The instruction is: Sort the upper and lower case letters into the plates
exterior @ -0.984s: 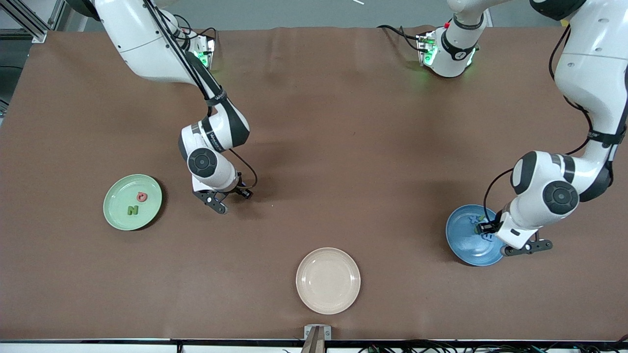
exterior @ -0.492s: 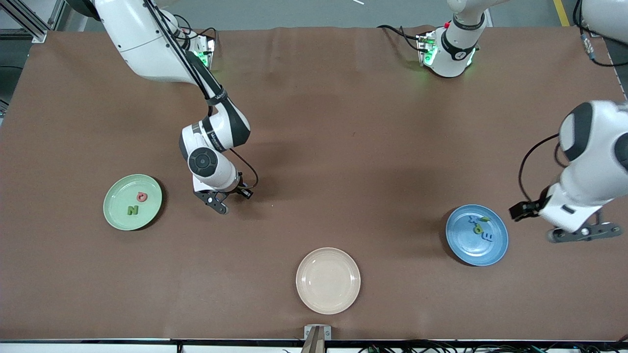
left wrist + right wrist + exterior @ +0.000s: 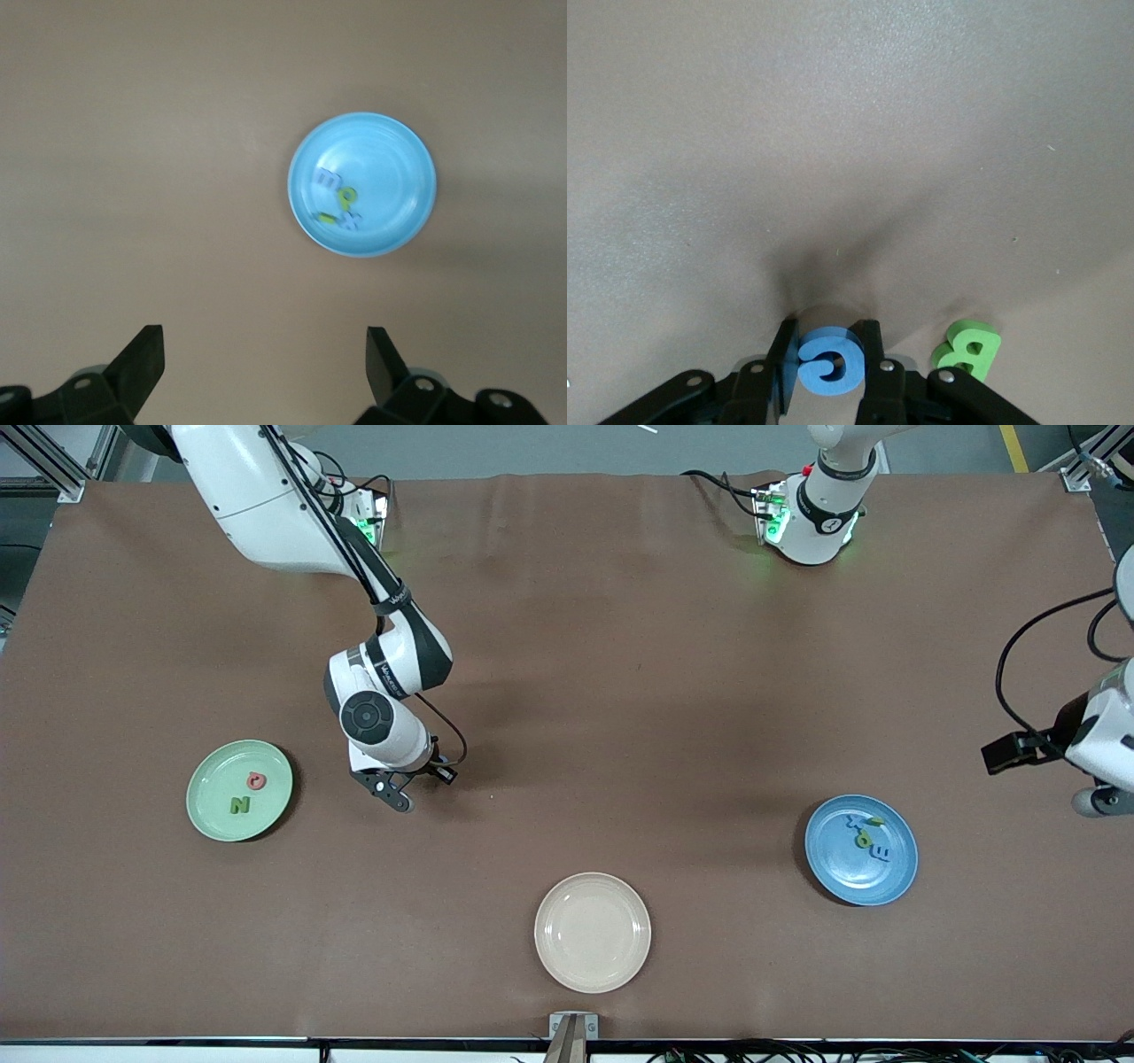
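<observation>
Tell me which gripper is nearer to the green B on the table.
Right. The right gripper, shut on a blue G, sits right beside the green B. The left gripper hangs open toward the left arm's end, past the blue plate.

Both arms glossy white shells, black joint bands, round dark caps with screw rings. Black cables loop along links. Green lights glow at bases. Black pincer fingers, small silver screws showing.

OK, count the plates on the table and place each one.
3: green plate toward the right arm's end, blue plate toward the left arm's end, cream plate between them, nearest the front camera.
</observation>
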You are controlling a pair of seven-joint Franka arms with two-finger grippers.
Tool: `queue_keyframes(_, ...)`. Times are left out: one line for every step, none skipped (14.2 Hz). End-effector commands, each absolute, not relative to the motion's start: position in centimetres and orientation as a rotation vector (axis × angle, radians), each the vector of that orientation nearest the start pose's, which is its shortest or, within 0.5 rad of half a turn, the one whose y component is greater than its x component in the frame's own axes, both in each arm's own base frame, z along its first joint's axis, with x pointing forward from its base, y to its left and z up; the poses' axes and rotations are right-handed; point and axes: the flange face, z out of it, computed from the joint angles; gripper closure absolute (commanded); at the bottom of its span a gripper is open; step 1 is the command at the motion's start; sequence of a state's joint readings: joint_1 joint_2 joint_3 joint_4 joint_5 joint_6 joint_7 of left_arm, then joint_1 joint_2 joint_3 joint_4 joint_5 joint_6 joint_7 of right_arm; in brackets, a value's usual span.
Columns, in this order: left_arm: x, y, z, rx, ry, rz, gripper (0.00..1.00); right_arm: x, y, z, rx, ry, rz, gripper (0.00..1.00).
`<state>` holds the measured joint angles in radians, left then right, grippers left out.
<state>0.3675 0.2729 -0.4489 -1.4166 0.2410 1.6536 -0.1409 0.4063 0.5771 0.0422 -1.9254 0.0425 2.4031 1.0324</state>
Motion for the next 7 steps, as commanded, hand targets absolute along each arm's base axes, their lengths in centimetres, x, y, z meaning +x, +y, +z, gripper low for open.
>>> queue_keyframes(61.9, 1.7, 58.0, -3.061, -0.075, -0.003, 0.00, 54.8, 27.2, 19.2, -3.017, 0.944, 0.181, 0.85)
queue_keyframes(61.7, 1.6, 58.3, -3.071, -0.078, 0.003, 0.00, 55.4, 27.3, 21.1, -3.017, 0.937, 0.180, 0.86)
queue_keyframes(61.3, 1.4, 58.6, -3.078, -0.084, 0.013, 0.00, 56.2, 27.2, 23.1, -3.030, 0.938, 0.205, 0.86)
queue_keyframes(61.1, 1.3, 59.0, -3.081, -0.094, 0.009, 0.00, 56.9, 27.0, 25.0, -3.052, 0.911, 0.241, 0.87)
queue_keyframes(60.9, 1.0, 59.4, -3.078, -0.096, -0.002, 0.00, 57.8, 25.4, 27.2, -3.076, 0.864, 0.288, 0.87)
queue_keyframes(60.7, 0.9, 59.6, -3.075, -0.104, 0.002, 0.00, 58.8, 23.3, 29.1, -3.086, 0.804, 0.308, 0.87)
queue_keyframes(60.5, 0.7, 59.5, -3.074, -0.102, 0.021, 0.00, 59.6, 20.4, 30.9, -3.094, 0.709, 0.310, 0.87)
